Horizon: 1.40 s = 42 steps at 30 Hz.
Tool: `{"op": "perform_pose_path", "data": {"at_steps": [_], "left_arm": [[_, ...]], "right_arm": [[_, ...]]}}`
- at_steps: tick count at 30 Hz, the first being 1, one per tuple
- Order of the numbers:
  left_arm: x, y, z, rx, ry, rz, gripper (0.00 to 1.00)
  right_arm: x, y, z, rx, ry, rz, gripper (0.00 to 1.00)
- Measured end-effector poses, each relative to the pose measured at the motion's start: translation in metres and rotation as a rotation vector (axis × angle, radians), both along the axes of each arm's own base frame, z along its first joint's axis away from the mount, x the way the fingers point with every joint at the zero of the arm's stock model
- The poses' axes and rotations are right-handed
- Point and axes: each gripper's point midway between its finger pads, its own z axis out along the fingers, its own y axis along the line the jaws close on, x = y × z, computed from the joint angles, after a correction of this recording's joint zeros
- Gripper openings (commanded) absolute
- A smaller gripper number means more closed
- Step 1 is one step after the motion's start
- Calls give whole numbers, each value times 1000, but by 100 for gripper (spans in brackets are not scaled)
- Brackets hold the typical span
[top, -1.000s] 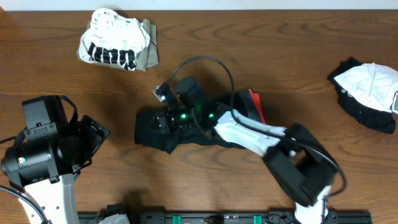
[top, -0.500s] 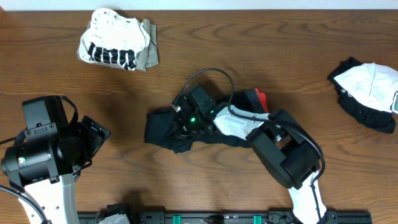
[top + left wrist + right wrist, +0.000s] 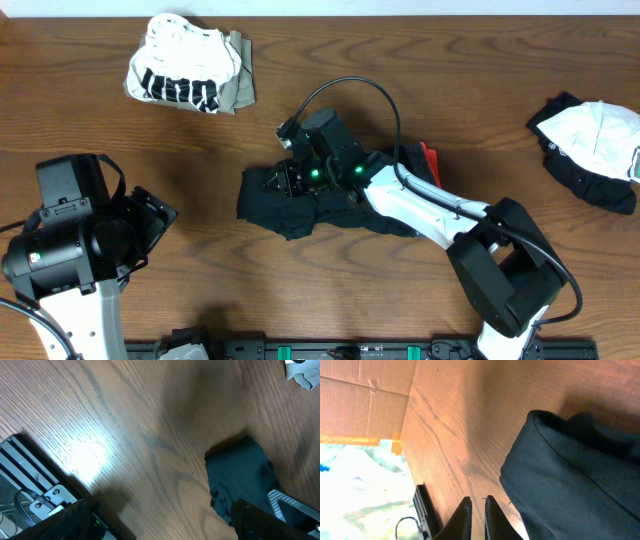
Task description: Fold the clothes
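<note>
The long black trousers [image 3: 300,208] lie bunched in the middle of the table, a red-orange edge [image 3: 430,160] showing at their right end. My right gripper [image 3: 280,180] hovers over their left part. In the right wrist view its fingers [image 3: 476,510] stand a narrow gap apart with only bare wood between them, and the folded black cloth [image 3: 570,475] lies just to their right. My left gripper [image 3: 160,527] stands wide open and empty above the table at the left [image 3: 150,220]. The trousers' edge [image 3: 240,475] shows ahead of it.
At the back left a white black-printed top [image 3: 185,70] lies on an olive piece [image 3: 242,88]. A black-and-white garment [image 3: 595,150] sits at the right edge. A black rail [image 3: 30,495] runs along the table's front. Cardboard [image 3: 365,405] stands beyond the table.
My right arm has swung right and back over the trousers, and their left end has shifted right with it. Its fingers have parted slightly. The left arm has not moved.
</note>
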Motion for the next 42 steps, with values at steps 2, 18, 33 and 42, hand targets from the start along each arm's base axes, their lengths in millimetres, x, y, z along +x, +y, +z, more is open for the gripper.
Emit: {"op": "perform_pose_path", "data": {"at_steps": [2, 18, 33, 42], "left_arm": [[0, 0, 0, 0, 0, 0, 91], [-1, 0, 0, -1, 3, 0, 92], [-1, 0, 0, -1, 4, 0, 92], [-2, 0, -1, -2, 8, 0, 92]], "right_arm": [[2, -2, -5, -17, -5, -12, 11], [25, -15, -88, -156, 0, -62, 15], [46, -145, 82, -268, -168, -270, 90], [11, -308, 62, -565, 84, -445, 99]]}}
